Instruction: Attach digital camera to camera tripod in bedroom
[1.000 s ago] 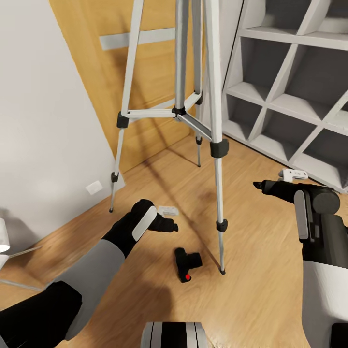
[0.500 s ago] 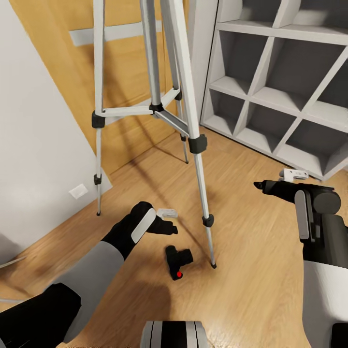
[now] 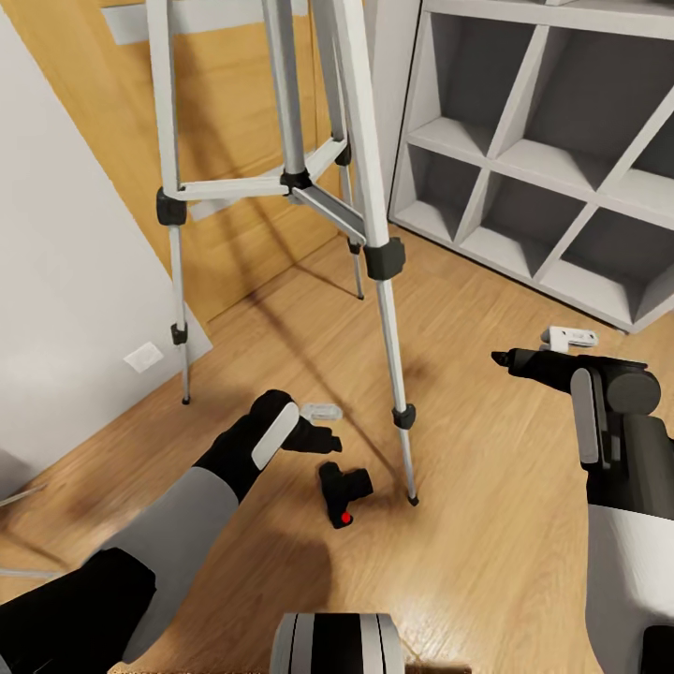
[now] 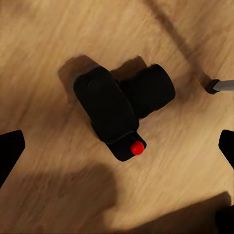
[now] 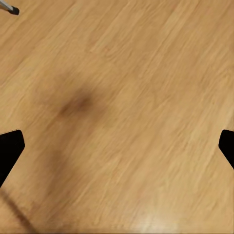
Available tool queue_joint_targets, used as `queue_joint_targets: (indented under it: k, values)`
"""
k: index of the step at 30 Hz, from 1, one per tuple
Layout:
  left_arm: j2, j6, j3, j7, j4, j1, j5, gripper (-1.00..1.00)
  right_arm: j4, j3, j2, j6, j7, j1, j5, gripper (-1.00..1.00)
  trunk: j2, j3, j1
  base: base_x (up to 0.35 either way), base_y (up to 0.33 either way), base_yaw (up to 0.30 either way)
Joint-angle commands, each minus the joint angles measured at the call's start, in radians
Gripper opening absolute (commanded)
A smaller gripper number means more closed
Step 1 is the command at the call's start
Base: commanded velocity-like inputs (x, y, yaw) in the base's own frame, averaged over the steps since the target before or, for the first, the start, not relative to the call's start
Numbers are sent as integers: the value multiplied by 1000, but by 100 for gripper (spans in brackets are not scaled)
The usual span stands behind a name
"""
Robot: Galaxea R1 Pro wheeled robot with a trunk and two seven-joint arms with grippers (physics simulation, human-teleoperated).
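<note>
The digital camera (image 3: pixel 342 491), small and black with a red dot, lies on the light wood floor beside the near foot of the camera tripod (image 3: pixel 384 258), whose silver legs rise out of the top of the head view. My left gripper (image 3: pixel 318 436) hovers open just above and left of the digital camera. In the left wrist view the digital camera (image 4: pixel 117 109) lies straight below the left gripper (image 4: pixel 118 148), apart from both fingertips (image 4: pixel 9 151), with a tripod foot (image 4: pixel 214 86) near it. My right gripper (image 3: pixel 510 358) is open over bare floor to the right; its wrist view catches a tripod foot (image 5: pixel 12 9).
A white cubby shelf unit (image 3: pixel 524 187) stands at the back right, a wooden door (image 3: pixel 234 122) behind the tripod, a white wall with a socket (image 3: pixel 143 357) at the left. Small white objects sit on my wrists. My base (image 3: pixel 337 646) shows at the bottom.
The whole picture has shifted, so the head camera has moved: tripod, shelf and digital camera sit further left. Both arms hold the same pose; the digital camera now lies closer under the left gripper.
</note>
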Motion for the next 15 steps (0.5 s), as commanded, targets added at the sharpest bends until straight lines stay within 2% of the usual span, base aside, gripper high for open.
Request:
queue_joint_targets:
  k: [1, 2, 4, 5, 7, 8, 11, 12, 15]
  values:
    - [1, 2, 8, 12, 1, -2, 10, 100, -1, -1, 0, 4, 1, -1, -3, 100, -1, -5, 0, 0, 0, -6]
    - [1, 2, 8, 12, 1, -2, 10, 100, -1, -1, 0, 4, 1, -1, -3, 100, -1, -9, 1, 0, 0, -6]
    - [1, 1, 45, 15, 3, -6, 9, 100, -1, -1, 0, 4, 2, -1, -3, 100, -1, -16, 2, 0, 0, -4]
    - [1, 1, 45, 15, 3, -6, 9, 100, -1, -1, 0, 4, 2, -1, -3, 100, -1, -20, 2, 0, 0, -4]
    - [1, 1, 99, 18, 5, -10, 8, 100, -1, -1, 0, 4, 2, -1, -3, 100, -2, -28, 3, 0, 0, -3]
    - [1, 1, 99, 18, 5, -10, 8, 100, -1, -1, 0, 4, 2, -1, -3, 100, -2, -32, 3, 0, 0, -2]
    - [2, 2, 176, 27, 7, -23, 6, 100, -1, -1, 0, 4, 2, -1, -3, 100, -3, -43, 5, 0, 0, -2]
    - [2, 2, 176, 27, 7, -23, 6, 100, -1, -1, 0, 4, 2, -1, -3, 100, -3, -47, 5, 0, 0, -1]
    - [2, 3, 226, 45, 8, -43, 6, 100, -1, -1, 0, 4, 2, -1, -3, 100, -4, -59, 6, 0, 0, 0]
